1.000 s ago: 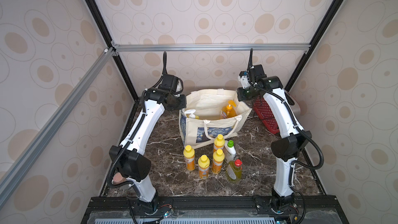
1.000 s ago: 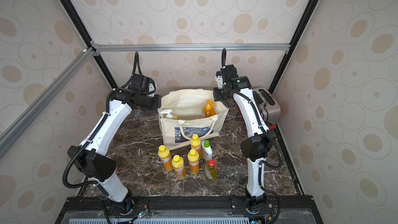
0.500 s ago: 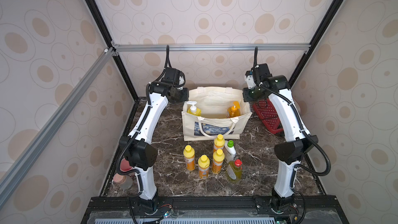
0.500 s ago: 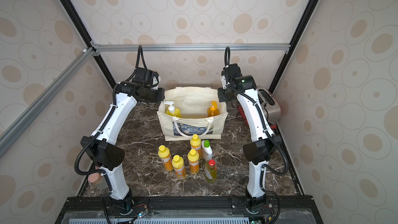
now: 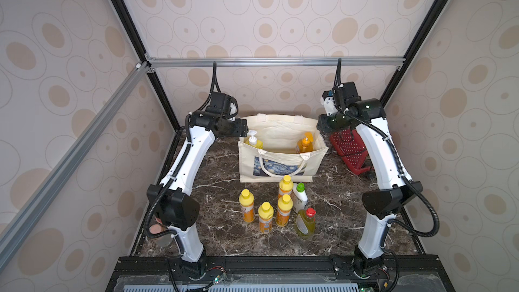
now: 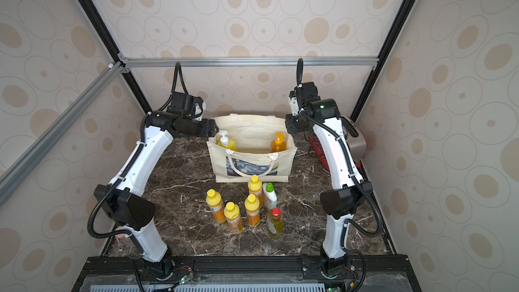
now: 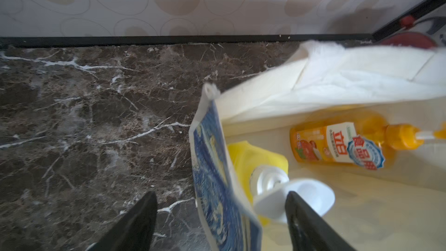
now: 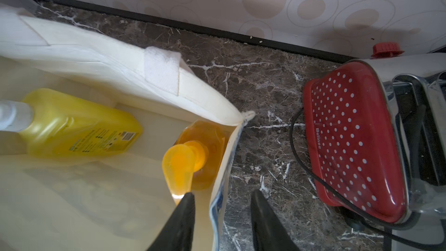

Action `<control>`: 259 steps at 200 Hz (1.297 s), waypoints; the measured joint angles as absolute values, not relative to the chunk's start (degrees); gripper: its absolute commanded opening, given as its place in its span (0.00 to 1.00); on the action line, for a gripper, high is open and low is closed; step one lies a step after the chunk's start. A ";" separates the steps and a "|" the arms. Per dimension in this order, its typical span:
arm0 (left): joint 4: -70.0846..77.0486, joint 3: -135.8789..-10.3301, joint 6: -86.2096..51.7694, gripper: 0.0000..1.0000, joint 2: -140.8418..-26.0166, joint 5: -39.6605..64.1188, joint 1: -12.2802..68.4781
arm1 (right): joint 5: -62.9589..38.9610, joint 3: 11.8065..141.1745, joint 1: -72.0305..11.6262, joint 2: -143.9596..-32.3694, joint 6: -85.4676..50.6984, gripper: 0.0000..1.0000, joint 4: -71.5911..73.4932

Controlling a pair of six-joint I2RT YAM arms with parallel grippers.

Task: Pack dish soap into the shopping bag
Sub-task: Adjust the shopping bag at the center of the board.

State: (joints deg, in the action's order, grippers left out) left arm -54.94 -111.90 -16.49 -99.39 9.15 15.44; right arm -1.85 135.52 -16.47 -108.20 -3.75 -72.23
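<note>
Left hand (image 7: 220,196) hangs spread wide and empty astride one end wall of the bag (image 5: 280,164). One finger is outside over the bare surface (image 7: 96,117), the other inside beside a white pump (image 7: 270,201). Right hand (image 8: 223,194) straddles the opposite end wall, fingers less widely parted, the cloth between them apparently untouched; it grips nothing either.

The bag stands open between the hands, its print facing back toward the arm bases. Inside, the yellow bottle (image 5: 254,143) stands upright right under the left hand, the amber bottle (image 5: 304,144) under the right.

Six bottles are not yet packed. They cluster outside the printed wall, lower than both hands and back toward the bases, long axes vertical, caps up. The four orange bottles (image 5: 265,217) are on the left hand's side, the white bottle (image 5: 300,196) and the green bottle (image 5: 305,221) on the right's. Each hand would likely have to lift clear of the rim, then come down on a cap from above. Neither looks clearly nearer the cluster as a whole.

The surface is dark veined marble; a red toaster (image 5: 348,147) sits just past the right hand, away from the bag. Patterned walls (image 5: 266,23) close in the room.
</note>
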 measured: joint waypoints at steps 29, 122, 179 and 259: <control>-54.46 -103.59 -16.75 0.91 -90.15 6.55 17.19 | -4.21 133.19 -18.96 -101.93 -3.53 0.43 -71.99; -48.90 -87.26 -17.43 0.83 -84.16 2.76 21.67 | 0.97 128.18 -28.84 -108.60 -3.97 0.25 -74.41; -47.22 -89.23 -19.97 0.99 -81.34 1.10 21.87 | -0.32 108.99 -32.88 -102.41 -6.22 0.22 -71.53; -44.62 -87.96 -21.91 0.77 -85.19 0.47 22.68 | 3.77 111.85 -32.08 -100.86 -7.20 0.40 -68.14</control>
